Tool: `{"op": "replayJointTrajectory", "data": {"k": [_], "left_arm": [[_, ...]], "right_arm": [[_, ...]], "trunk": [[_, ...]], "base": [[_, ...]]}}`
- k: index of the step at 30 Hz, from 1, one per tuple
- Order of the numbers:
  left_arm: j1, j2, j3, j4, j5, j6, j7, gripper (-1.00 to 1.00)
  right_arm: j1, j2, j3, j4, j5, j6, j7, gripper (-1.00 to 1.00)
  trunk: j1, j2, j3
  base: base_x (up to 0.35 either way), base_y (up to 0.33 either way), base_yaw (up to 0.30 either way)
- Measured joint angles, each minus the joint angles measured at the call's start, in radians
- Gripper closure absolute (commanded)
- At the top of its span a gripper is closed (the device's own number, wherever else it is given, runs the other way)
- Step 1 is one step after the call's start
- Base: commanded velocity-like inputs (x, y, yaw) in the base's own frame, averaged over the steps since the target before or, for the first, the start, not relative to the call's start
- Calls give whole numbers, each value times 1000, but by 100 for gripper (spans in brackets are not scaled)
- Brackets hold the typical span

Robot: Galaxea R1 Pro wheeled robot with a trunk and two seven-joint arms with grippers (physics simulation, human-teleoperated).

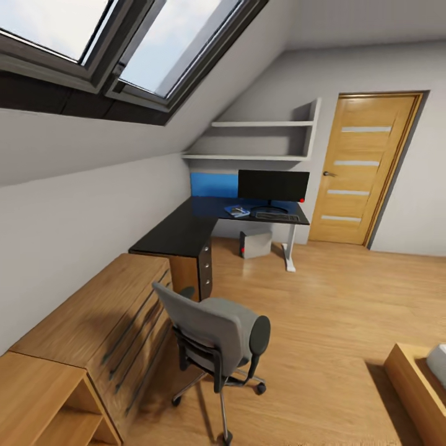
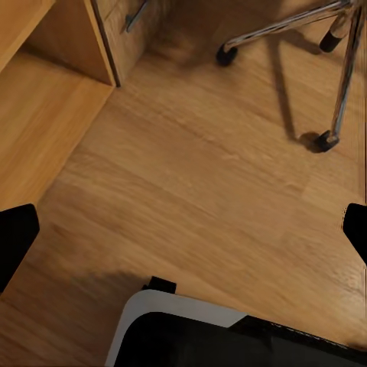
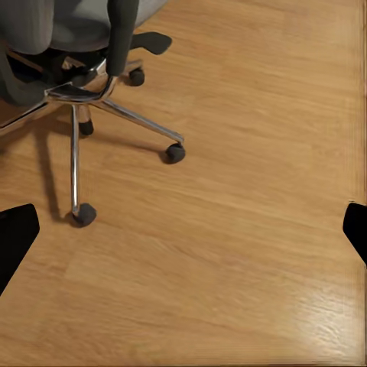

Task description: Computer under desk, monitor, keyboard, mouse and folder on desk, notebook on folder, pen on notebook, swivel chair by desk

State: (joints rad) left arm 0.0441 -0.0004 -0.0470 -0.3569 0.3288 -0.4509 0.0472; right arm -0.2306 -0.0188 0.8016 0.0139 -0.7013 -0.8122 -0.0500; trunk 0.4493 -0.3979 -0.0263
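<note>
The black-topped L-shaped desk (image 1: 179, 232) stands in the far corner of the bedroom. On its far wing the monitor (image 1: 273, 185) stands upright, with the dark keyboard (image 1: 277, 216) in front of it. Left of the keyboard lies the blue folder (image 1: 237, 211) with something pale on it, too small to name. I cannot make out the mouse or the pen. The computer (image 1: 256, 243) sits on the floor under the desk. The grey swivel chair (image 1: 214, 334), (image 3: 76, 92) is close in front of me, back toward me. Both the left gripper (image 2: 183, 237) and the right gripper (image 3: 183, 233) hang open over bare floor.
A light wood cabinet (image 1: 93, 322) with bar handles runs along the left wall, and its open end shelf (image 2: 46, 99) is near my left arm. The chair's wheels (image 2: 329, 140) are close. An oak door (image 1: 365, 167) is at the back right, a bed corner (image 1: 421, 384) at the near right.
</note>
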Motion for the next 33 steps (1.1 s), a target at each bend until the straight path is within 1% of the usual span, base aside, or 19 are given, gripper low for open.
{"op": "replayJointTrajectory", "data": {"k": [14,19,27,33], "left_arm": [[0,0,0,0,0,0,0,-100],[0,0,0,0,0,-1,0,-100],[0,0,0,0,0,-2,0,-100],[0,-1,0,0,0,-1,0,-100]], "right_arm": [[0,0,0,0,0,0,0,-100],[0,0,0,0,0,0,0,-100],[0,0,0,0,0,0,0,-100],[0,0,0,0,0,0,0,-100]], "trunk": [[0,0,4],[0,0,6],[0,0,9],[0,0,9]], "base": [[0,26,-264],[0,182,-251],[0,258,-214],[0,84,-158]]}}
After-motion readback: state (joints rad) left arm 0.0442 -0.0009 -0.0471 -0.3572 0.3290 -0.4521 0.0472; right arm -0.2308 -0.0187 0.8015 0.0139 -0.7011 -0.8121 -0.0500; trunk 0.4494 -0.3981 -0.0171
